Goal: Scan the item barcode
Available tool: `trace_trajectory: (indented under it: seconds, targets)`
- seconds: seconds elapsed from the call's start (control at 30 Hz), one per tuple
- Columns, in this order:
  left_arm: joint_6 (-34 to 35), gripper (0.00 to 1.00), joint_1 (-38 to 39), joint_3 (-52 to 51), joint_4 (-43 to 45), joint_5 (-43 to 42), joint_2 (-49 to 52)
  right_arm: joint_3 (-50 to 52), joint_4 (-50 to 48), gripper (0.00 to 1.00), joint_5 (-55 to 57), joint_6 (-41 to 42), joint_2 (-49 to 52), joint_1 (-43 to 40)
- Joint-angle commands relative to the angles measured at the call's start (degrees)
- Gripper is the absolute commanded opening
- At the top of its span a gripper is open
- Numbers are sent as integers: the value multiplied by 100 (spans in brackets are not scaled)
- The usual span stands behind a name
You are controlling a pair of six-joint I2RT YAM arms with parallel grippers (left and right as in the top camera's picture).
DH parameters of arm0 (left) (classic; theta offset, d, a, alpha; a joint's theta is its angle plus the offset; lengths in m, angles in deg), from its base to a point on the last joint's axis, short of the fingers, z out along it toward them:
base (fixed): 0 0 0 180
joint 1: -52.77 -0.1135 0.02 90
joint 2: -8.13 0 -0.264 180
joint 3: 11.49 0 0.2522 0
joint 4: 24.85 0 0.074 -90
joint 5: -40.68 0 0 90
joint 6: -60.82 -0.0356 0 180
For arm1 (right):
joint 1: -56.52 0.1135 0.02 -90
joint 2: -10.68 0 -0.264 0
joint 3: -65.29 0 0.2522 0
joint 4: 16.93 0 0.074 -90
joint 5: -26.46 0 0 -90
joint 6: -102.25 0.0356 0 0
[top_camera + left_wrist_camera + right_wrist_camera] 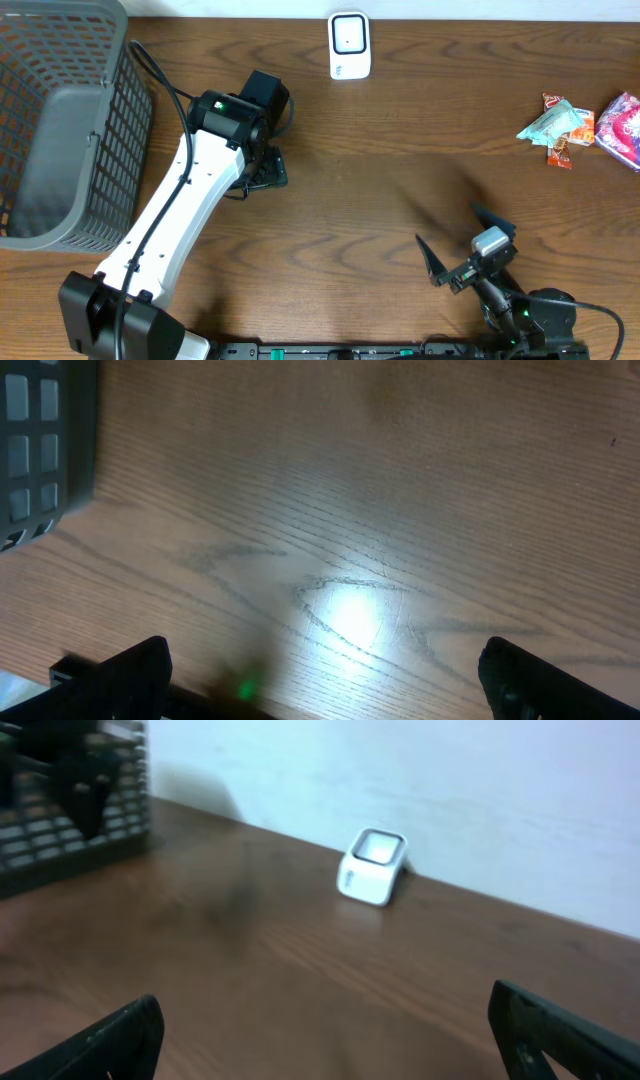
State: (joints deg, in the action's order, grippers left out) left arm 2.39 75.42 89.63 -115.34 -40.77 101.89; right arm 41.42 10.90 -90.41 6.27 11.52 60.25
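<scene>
The wooden table [400,180] carries everything. A big grey mesh basket [125,130] fills its far left corner. The white left arm [170,220] reaches from the near left corner up alongside the basket. The left gripper [335,680] hangs over bare wood with its jaws wide apart and nothing between them. At the near edge, right of centre, the right gripper [446,223] has its jaws spread just as wide, also empty, aimed toward the far edge.

The scanner [349,45] stands at the far edge, about mid-table, well apart from both grippers. It is a small white block with rounded corners. Its long axis runs from the far edge toward the near one. A dark-framed pale window takes up its upper part, and the face slopes up and toward the near side. Below the window is a small grey mark, too small to read.

The items lie in a little heap by the right edge, toward the far side. A pink packet [622,125] sits right at the edge, partly cut off from view. A pale teal packet [552,122] lies slantwise, its long axis running from near-left to far-right. It lies over a red-and-orange packet [560,150]. All three are printed, but no words or barcode can be made out.
</scene>
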Motion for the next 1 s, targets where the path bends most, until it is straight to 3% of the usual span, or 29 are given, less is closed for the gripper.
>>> trace_trajectory:
  seconds: [0.0, 0.23, 0.97]
  targets:
    - [68, 98, -4, 17, -37, 94, 44, 299, -363, 99, 599, 402, -55, 35]
    - [68, 98, -4, 17, -37, 94, 44, 994, -1495, 99, 953, 682, -57, 35]
    - [68, 98, -4, 17, -37, 96, 44, 973, -975, 99, 2223, 957, -55, 17]
